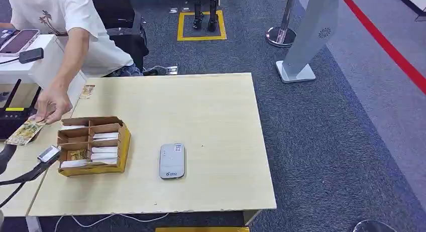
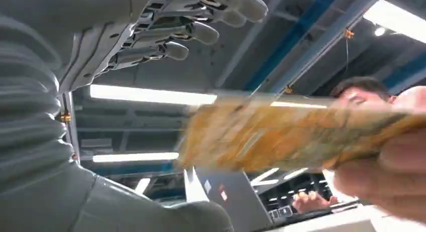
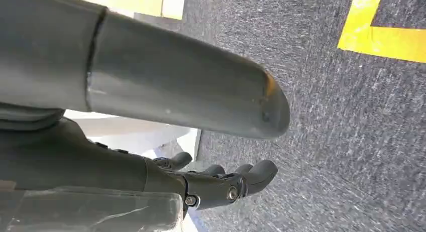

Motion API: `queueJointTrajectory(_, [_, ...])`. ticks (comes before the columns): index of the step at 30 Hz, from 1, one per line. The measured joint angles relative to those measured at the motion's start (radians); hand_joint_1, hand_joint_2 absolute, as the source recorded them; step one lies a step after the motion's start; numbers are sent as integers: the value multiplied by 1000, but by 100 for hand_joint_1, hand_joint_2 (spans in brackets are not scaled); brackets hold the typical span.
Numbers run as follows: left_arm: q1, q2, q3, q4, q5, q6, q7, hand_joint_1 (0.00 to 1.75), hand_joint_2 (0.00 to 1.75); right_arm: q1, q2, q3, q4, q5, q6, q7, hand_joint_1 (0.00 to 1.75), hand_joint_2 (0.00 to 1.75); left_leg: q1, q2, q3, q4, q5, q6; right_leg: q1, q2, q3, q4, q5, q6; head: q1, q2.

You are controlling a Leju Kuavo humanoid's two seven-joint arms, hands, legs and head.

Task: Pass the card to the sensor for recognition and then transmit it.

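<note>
The task looks to be at a handover: the card (image 1: 24, 132) sits at the far left edge of the bench (image 1: 211, 111), away from the grey sensor (image 1: 172, 160) that lies flat near the bench's front, beside the cardboard box (image 1: 93, 145) of sorted cards. A person's hand (image 1: 52, 107) pinches the card's upper end, and in the left wrist view the same card (image 2: 281, 136) stretches blurred across the picture with the person's fingers (image 2: 387, 177) on it. Whether the recognition at the sensor is already done cannot be read from these pictures; judging by where the card is, the handover is the step in hand. The left hand (image 2: 166, 31) has its fingers spread apart above the card with the thumb below, and they do not seem to close on it, though the blur makes that uncertain. The right hand (image 3: 221, 184) hangs low over the carpet with fingers loosely curled and nothing in them. In the head view the left arm is cut off at the picture's edge, so its contact with the card is hidden there.
</note>
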Motion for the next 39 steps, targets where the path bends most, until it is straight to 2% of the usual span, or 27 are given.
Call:
queueJointTrajectory(3, [-46,0,-21,58,11,-1,-2,0,175,-1,0,5,0,-1,0,0,0,0,0,1,0,0,0,0,0,1,0,0,0,0,0,0])
queueJointTrajectory(7, [-81,-4,-46,83,22,-13,-3,2,175,-2,0,8,0,-1,0,5,0,0,0,0,0,0,0,0,0,1,-1,0,0,0,0,0])
queueJointTrajectory(8, [-92,-5,-51,89,26,-16,-2,44,175,-2,0,8,0,-1,0,5,0,0,0,0,-1,0,0,0,0,1,-1,0,0,0,-1,0])
queueJointTrajectory(9, [-101,-9,-59,100,30,-18,0,175,175,-2,0,9,0,-1,0,5,0,0,0,0,-1,0,0,0,0,1,-1,0,0,0,0,0])
queueJointTrajectory(16, [-128,-23,-88,141,58,-7,0,175,175,-3,0,14,0,1,0,5,0,0,0,1,-1,0,0,0,0,2,-1,0,0,0,-1,0])
queueJointTrajectory(39, [-122,-47,-106,142,100,6,-15,175,175,-3,0,19,0,1,5,2,0,0,0,1,-1,0,0,0,0,2,-1,0,0,0,0,0])
